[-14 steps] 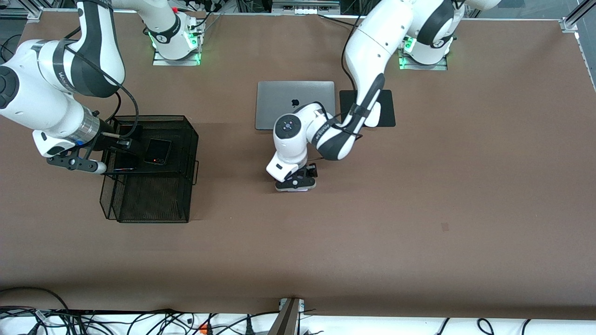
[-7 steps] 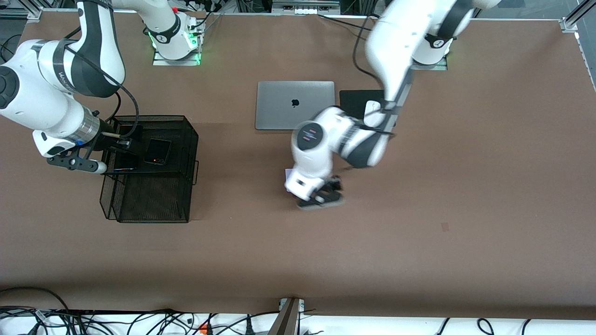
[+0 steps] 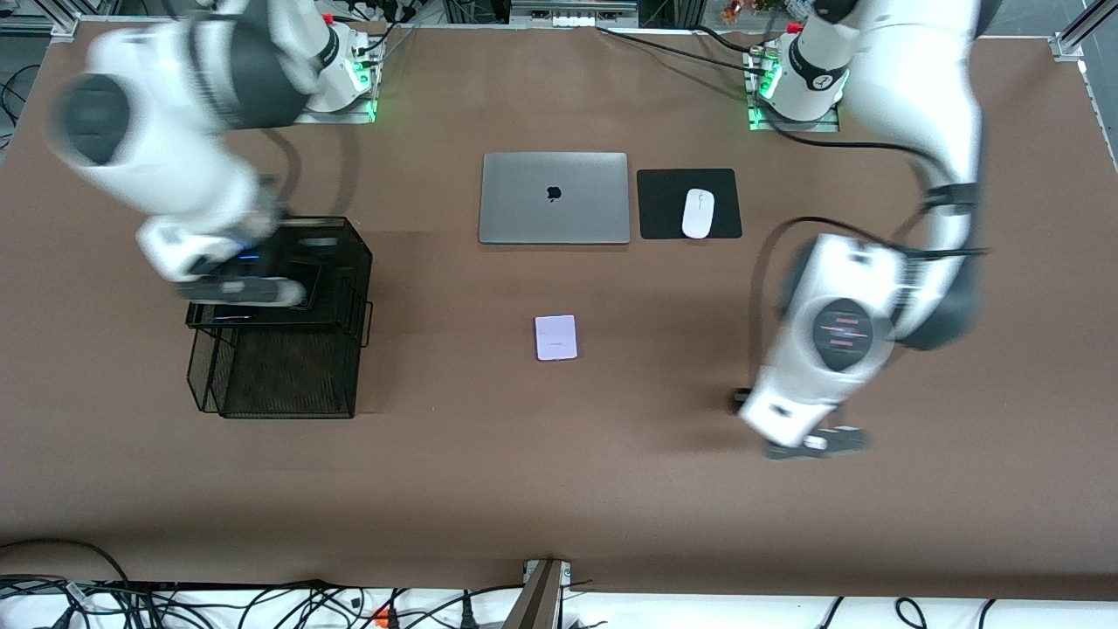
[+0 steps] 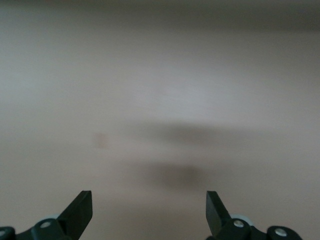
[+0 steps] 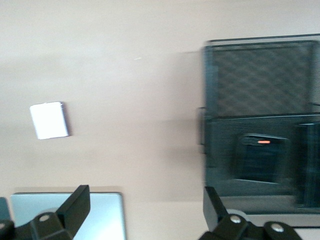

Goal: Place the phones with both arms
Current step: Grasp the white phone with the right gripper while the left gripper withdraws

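The pale lavender phone [image 3: 555, 337] lies flat on the table, nearer the front camera than the grey laptop; it also shows in the right wrist view [image 5: 48, 120]. The small black phone with an orange dot [image 5: 260, 157] and the long black slab [image 5: 305, 165] lie in the black mesh tray [image 5: 260, 75]. My right gripper [image 3: 249, 293] hangs over the tray [image 3: 279, 376], open and empty [image 5: 145, 205]. My left gripper [image 3: 817, 444] is open and empty [image 4: 149, 210] over bare table toward the left arm's end, well away from the lavender phone.
A closed grey laptop [image 3: 554, 197] lies beside a black mouse pad [image 3: 664, 205] with a white mouse [image 3: 698, 212], between the two arm bases. Cables run along the table's front edge.
My left gripper has left the lavender phone on the table and swung toward the left arm's end. My right arm has shifted and risen a little, staying over the tray.
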### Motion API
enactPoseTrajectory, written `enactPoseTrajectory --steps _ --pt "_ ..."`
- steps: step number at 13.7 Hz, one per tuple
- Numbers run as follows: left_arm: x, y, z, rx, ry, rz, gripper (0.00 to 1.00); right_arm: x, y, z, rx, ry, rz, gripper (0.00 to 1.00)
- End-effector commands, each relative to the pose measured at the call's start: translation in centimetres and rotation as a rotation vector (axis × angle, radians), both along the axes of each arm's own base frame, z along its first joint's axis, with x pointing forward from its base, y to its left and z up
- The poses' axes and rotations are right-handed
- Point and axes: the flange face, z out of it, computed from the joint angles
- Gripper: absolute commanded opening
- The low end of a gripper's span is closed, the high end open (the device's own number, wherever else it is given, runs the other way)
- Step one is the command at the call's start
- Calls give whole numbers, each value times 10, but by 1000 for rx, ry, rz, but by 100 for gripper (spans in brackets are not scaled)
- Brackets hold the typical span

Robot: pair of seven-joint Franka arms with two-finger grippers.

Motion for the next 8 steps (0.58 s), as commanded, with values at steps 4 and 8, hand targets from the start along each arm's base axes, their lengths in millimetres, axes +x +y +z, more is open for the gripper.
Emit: enactPoseTrajectory --steps 4,8 --pt "-30 139 105 -28 45 -116 100 24 198 -143 -49 -181 78 99" --pt "-76 131 179 -57 92 -137 100 10 241 -232 8 -269 57 100"
